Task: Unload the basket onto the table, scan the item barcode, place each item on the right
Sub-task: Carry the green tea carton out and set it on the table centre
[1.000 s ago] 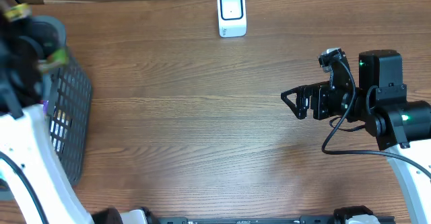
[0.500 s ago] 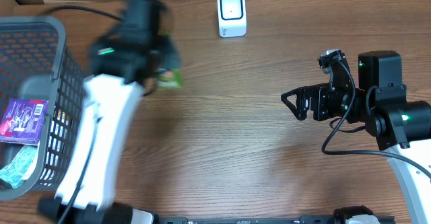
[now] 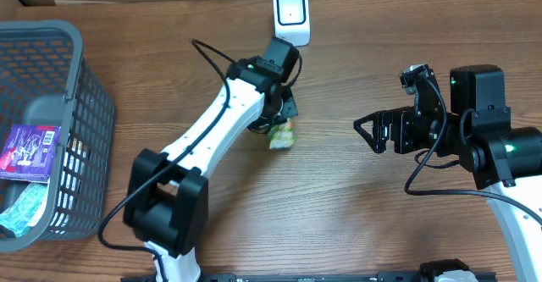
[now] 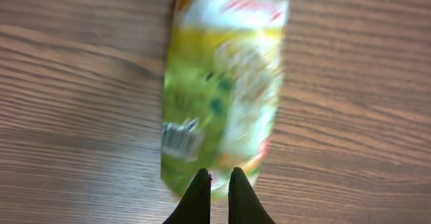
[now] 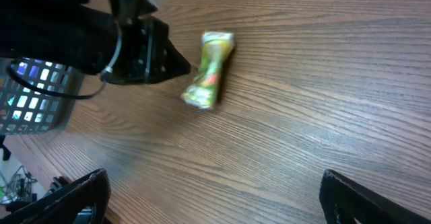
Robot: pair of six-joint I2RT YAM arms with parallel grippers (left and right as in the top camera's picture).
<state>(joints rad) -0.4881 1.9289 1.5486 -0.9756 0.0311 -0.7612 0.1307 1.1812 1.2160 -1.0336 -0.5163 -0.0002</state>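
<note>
A green and yellow snack packet [image 4: 222, 83] is the item; it shows blurred in the left wrist view, a small barcode patch on its left side. My left gripper [image 4: 217, 178] is shut on the packet's near edge. From overhead the left gripper [image 3: 285, 113] holds the packet [image 3: 281, 135] over the middle of the table, below the white scanner [image 3: 291, 17]. In the right wrist view the packet [image 5: 209, 69] sits low by the wood, beside the left gripper [image 5: 158, 59]. My right gripper [image 3: 373, 132] stands open and empty to the right, fingers wide apart [image 5: 215, 197].
A grey mesh basket [image 3: 91, 104] stands at the left edge, with a purple packet [image 3: 30, 152] and a teal one [image 3: 20, 211] inside. The right arm's body [image 3: 483, 138] fills the right side.
My left arm has swung from the basket at the far left across to the table's middle, carrying the packet with it. The right arm has stayed still.
</note>
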